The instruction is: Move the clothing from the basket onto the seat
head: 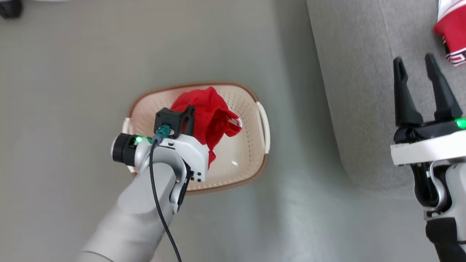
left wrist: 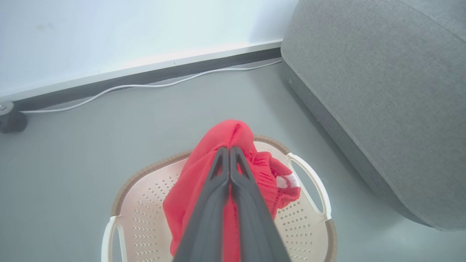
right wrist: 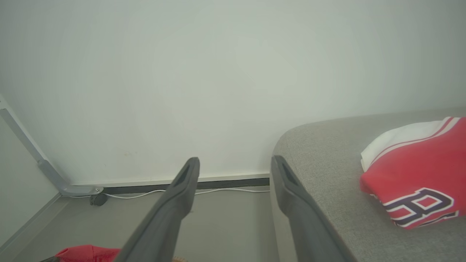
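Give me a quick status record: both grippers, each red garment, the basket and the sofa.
left gripper: shut on the red fabric garment with white trim
red fabric garment with white trim: hangs bunched from the fingers, within the outline of the cream perforated plastic basket
right gripper: open, holding nothing, at the edge of the grey fabric sofa
red garment with navy-and-white lettering: lying on the sofa
basket: on the grey floor, beside the sofa, not touching it
task left: one garment to carry across

Blk right pincer (head: 413, 59), grey forearm (head: 142, 214), grn LEDs (head: 461, 123)
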Controlling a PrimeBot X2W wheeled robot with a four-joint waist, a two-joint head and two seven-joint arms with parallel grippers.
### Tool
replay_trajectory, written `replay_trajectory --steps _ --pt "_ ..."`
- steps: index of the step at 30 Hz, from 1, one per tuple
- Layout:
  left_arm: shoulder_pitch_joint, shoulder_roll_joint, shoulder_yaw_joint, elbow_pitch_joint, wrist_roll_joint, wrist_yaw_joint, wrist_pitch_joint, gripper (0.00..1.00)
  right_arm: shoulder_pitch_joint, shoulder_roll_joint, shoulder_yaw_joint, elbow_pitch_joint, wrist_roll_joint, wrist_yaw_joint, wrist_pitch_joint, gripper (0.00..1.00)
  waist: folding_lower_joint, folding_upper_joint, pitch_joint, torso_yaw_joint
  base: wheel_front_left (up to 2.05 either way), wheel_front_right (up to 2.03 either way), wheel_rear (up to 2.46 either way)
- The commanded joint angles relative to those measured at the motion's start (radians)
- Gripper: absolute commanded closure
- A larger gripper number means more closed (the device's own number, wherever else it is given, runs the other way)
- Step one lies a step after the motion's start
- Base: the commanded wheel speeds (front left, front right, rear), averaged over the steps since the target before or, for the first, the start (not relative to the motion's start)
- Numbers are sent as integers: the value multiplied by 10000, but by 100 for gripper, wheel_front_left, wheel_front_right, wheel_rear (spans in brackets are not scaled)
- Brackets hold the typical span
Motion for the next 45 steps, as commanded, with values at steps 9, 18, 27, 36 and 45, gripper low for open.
replay_trajectory --steps 9,18,27,36,45 --pt "1182 101 964 -1471 468 -39 -132 100 1101 -113 -66 406 -457 31 -59 0 0 0 -2098 1079 0 0 0" --pt "1820 101 1579 -2892 1165 -485 -133 100 1991 101 -289 839 -802 31 -59 0 0 0 -3205 1716 0 0 0" --pt "1671 101 1863 -4437 1708 -955 -133 100 2494 504 -323 1182 -1106 31 -59 0 0 0 -3906 2010 0 0 0" --pt "1092 134 1768 -5451 1929 -1089 -43 100 2741 733 -233 1427 -1224 31 -59 0 0 0 -4181 2052 0 0 0" --pt "869 142 1652 -5796 1874 -1058 190 100 2393 804 908 819 -904 31 -59 0 0 0 -4052 2007 0 0 0"
